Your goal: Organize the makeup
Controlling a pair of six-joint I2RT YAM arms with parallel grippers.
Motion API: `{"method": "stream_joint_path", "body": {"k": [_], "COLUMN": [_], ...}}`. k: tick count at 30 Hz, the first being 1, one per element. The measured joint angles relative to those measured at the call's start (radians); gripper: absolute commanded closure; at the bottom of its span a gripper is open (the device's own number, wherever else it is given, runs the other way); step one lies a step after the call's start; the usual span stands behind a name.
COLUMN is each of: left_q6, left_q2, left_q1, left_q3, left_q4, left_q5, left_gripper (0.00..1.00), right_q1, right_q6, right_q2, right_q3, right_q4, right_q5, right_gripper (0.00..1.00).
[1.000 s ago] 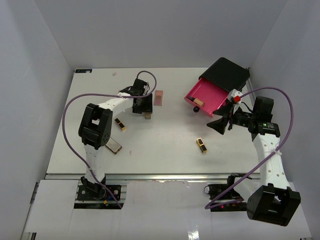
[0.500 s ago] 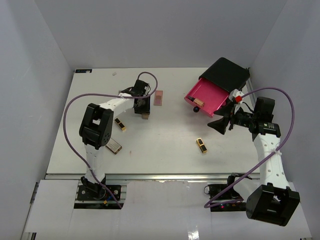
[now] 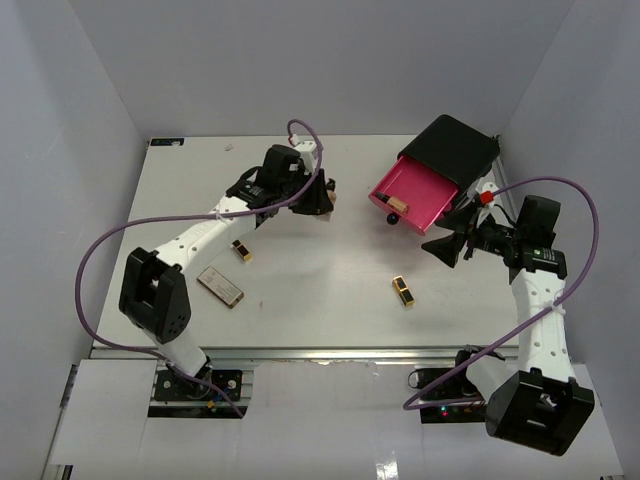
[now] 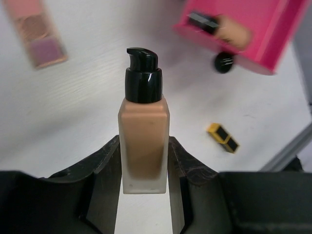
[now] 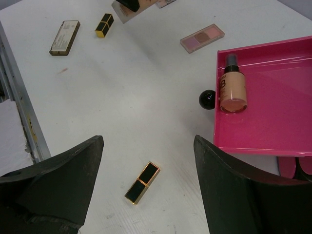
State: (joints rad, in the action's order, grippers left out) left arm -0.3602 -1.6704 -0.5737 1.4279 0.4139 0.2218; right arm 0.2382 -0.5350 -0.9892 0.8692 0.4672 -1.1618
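Tan bottle (image 4: 144,122) in left end effector (image 4: 144,148), palette (image 4: 36,29), lipstick (image 4: 223,137), drawer (image 4: 273,34) around

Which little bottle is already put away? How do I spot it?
Find the black box at the far right, with its pink drawer pulled open. A small peach bottle with a black cap lies inside it, alone. The other bottle is clamped in the left gripper.

Left arm (image 3: 200,235) outstretched, left end effector (image 4: 144,155) clamped narrow; right arm (image 3: 537,310) elbow-bent, right end effector (image 5: 148,144) wide apart
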Motion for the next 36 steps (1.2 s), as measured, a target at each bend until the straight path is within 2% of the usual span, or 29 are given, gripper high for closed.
{"method": "stream_joint_path", "body": {"k": [5, 10, 17, 27, 36], "left_q6": [-0.030, -0.102, -0.170, -0.216, -0.220], "left_q2": [-0.066, -0.206, -0.393, -0.565, -0.638], "left_q1": [-0.083, -0.125, -0.186, -0.245, -0.263], "left_q3": [0.136, 0.304, 0.486, 0.679, 0.716], "left_q4": [-0.047, -0.080, -0.094, -0.087, -0.085], "left_q5": [0.116, 0.161, 0.144, 0.073, 0.023], "left_gripper": [1.00, 0.99, 0.98, 0.95, 0.88], "right_q1": [0.057, 0.097, 0.112, 0.115, 0.115], "right_q6": [0.004, 0.006, 0.012, 0.020, 0.024], "right_q2": [0.020, 0.024, 0.024, 0.024, 0.023], "right_q3": [0.000, -0.002, -0.007, -0.016, -0.016], "right_q4": [-0.001, -0.004, -0.015, -0.025, -0.026], "right_q5": [-0.025, -0.049, -0.072, -0.080, -0.084], "right_gripper": [0.19, 0.19, 0.19, 0.19, 0.19]}}
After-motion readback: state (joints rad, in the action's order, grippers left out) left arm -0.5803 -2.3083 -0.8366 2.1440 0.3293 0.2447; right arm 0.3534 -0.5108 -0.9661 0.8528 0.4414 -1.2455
